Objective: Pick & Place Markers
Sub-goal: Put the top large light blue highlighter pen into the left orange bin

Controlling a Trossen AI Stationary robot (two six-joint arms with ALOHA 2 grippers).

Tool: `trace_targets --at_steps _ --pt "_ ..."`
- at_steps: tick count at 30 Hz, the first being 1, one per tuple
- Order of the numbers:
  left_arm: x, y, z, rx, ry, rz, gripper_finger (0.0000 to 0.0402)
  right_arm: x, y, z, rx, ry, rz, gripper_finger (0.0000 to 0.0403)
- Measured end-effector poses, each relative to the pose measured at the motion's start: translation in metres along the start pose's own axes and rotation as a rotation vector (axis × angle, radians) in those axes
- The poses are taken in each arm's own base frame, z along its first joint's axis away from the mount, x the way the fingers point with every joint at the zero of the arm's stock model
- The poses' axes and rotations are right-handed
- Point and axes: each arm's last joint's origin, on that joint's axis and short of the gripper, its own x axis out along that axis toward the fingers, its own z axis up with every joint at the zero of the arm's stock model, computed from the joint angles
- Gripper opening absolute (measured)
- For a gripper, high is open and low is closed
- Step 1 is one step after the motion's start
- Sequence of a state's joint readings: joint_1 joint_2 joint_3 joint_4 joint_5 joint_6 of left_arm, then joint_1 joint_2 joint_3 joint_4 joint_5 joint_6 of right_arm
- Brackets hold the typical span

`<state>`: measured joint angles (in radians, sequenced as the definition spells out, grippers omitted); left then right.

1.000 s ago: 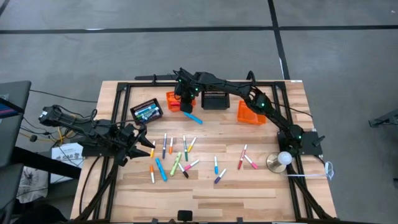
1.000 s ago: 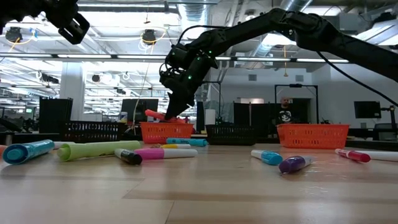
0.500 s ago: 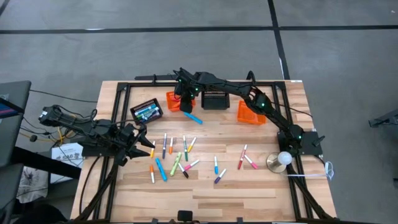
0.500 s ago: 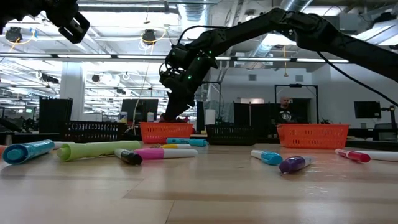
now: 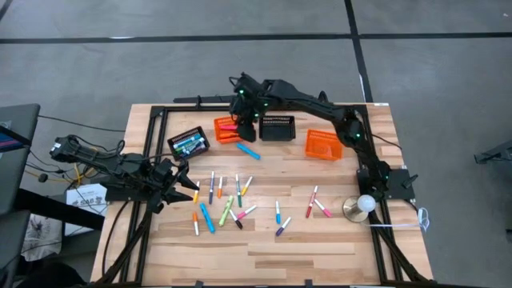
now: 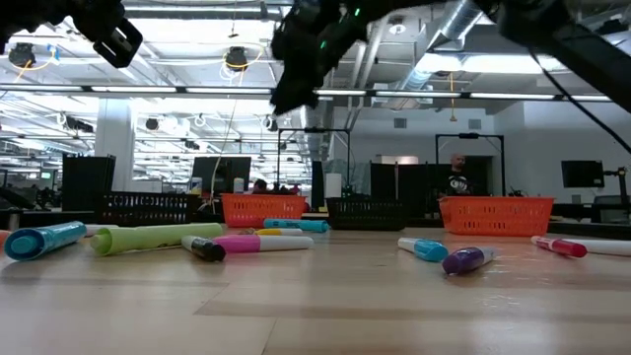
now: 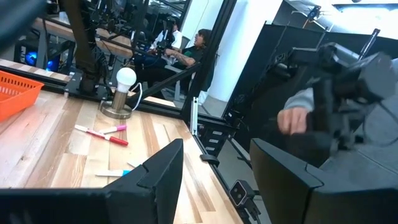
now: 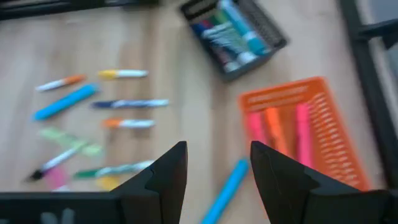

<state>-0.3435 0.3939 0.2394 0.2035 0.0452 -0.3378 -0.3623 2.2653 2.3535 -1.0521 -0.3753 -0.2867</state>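
table: wood | markers scattered | four baskets | lamp

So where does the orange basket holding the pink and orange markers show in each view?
High view: orange basket at the table's back, below the right gripper.
Low view: left of centre, behind the markers.
Left wrist view: not identifiable.
Right wrist view: right side.
Shared landmark: light blue marker beside it.
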Motion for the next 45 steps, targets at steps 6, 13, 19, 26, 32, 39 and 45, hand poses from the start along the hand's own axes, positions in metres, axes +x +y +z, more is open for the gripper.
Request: trace_targets --at_steps 6,13,19,26,32,39,45 --pt "0.0 0.0 0.0 0.0 -0.001 0.0 0.0186 -0.036 0.044 -0.001 -0.015 0.084 0.129 0.0162" --pt "0.0 0.002 0.002 0.0 -0.039 0.091 0.0186 -0.064 0.097 -0.006 -0.06 0.197 0.209 0.0158" --pt "0.002 0.005 0.0 0.019 -0.045 0.171 0.0186 -0.071 0.121 -0.012 -0.047 0.289 0.245 0.0143" --pt "0.01 0.008 -0.007 0.024 0.019 0.192 0.0186 -0.066 0.115 -0.018 -0.009 0.35 0.186 0.0112" --pt "0.015 0.01 -0.011 0.025 0.054 0.204 0.0186 -0.07 0.103 -0.019 0.033 0.342 0.154 0.01" --pt "0.016 0.011 -0.013 0.025 0.067 0.209 0.0186 -0.071 0.096 -0.018 0.052 0.32 0.137 0.0099" --pt "0.016 0.011 -0.013 0.025 0.068 0.209 0.0186 -0.069 0.096 -0.013 0.038 0.277 0.125 0.0099"
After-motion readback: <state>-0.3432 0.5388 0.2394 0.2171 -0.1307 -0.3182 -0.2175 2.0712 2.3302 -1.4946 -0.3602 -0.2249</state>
